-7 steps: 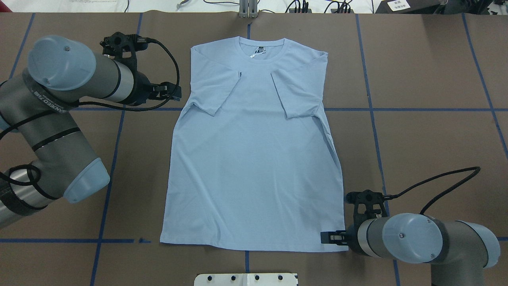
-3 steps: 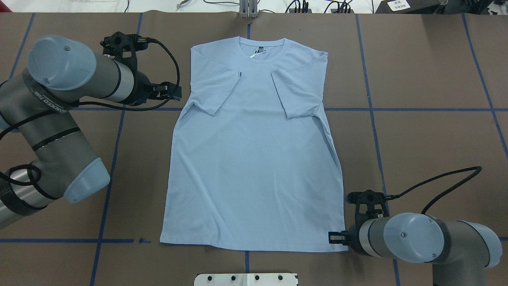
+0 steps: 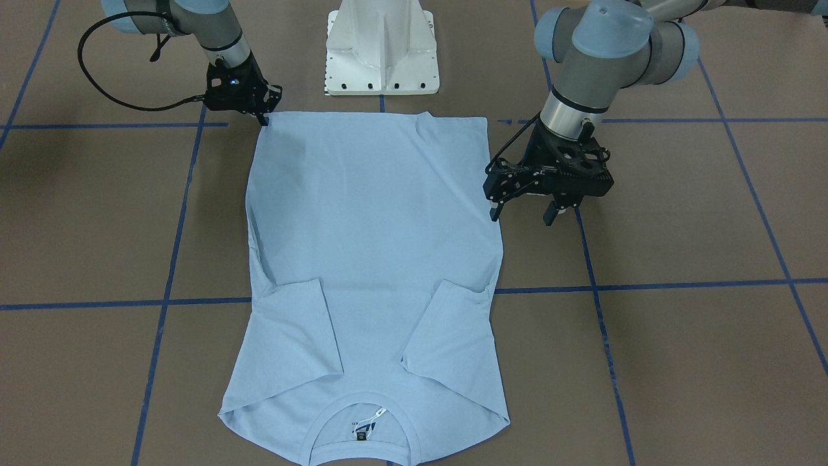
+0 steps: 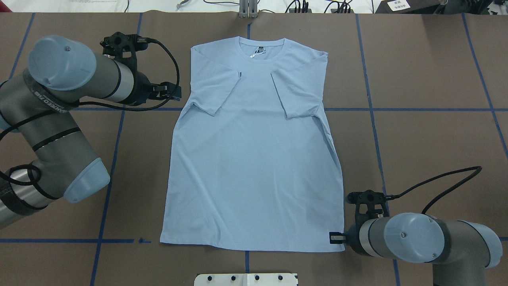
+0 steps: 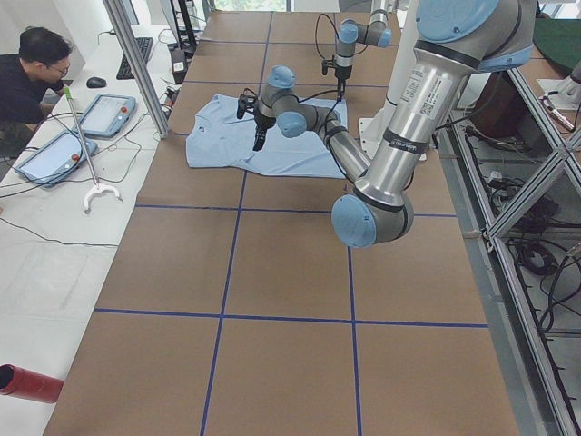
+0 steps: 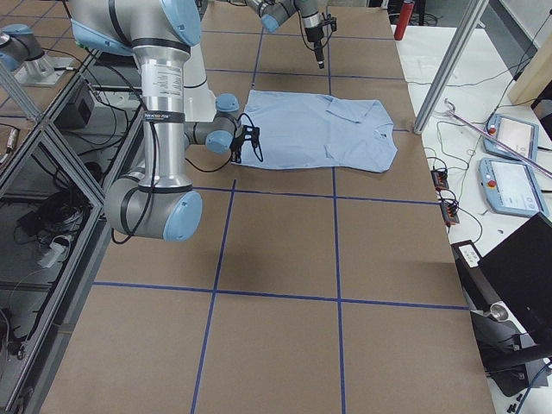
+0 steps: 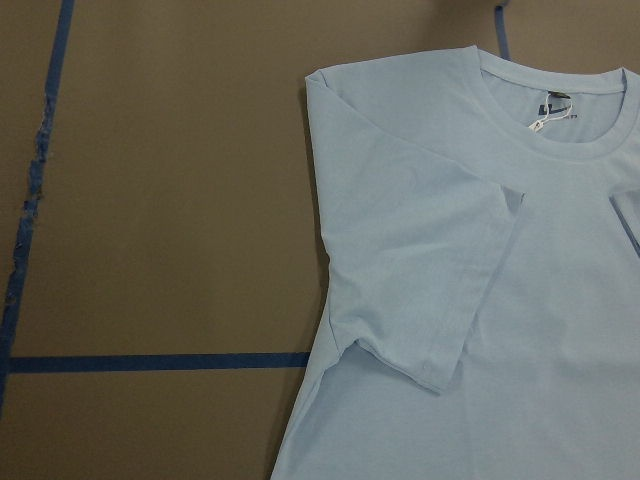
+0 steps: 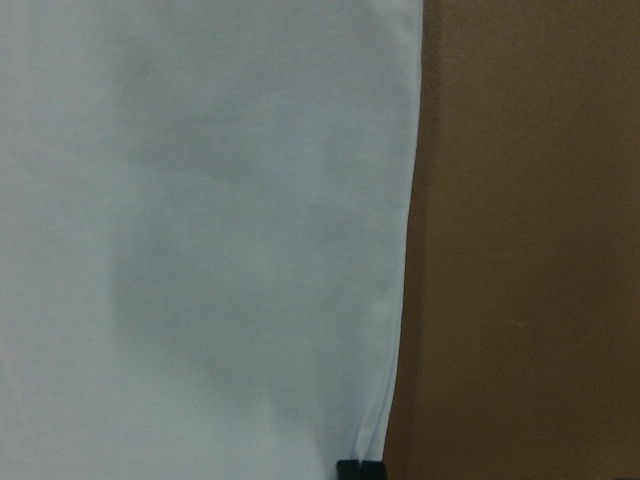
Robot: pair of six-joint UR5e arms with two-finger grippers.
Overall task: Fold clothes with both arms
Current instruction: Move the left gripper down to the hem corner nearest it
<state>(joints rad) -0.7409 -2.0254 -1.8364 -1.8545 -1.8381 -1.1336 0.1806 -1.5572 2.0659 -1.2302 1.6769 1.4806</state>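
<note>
The pale light-blue T-shirt [image 4: 254, 159] lies flat on the brown table with both sleeves folded in, neck and black label at the far edge; no print shows. It also shows in the front view [image 3: 375, 226]. My left gripper [image 3: 522, 217] is open and empty, held above the table just beside the shirt's left side, near the folded sleeve [image 7: 420, 270]; overhead it [image 4: 176, 90] is left of the shirt. My right gripper [image 4: 332, 237] is low at the shirt's near right hem corner [image 3: 264, 118]. One dark fingertip [image 8: 358, 468] touches the hem edge; the gripper is nearly shut.
The white pedestal base [image 3: 381, 52] stands at the near table edge behind the hem. Blue tape lines [image 4: 416, 109] cross the brown table. An operator [image 5: 32, 73] sits with tablets past the far edge. Cables lie along the far edge [image 4: 301, 6].
My right gripper has nearly closed at the hem corner. The shirt and the left arm have not moved.
</note>
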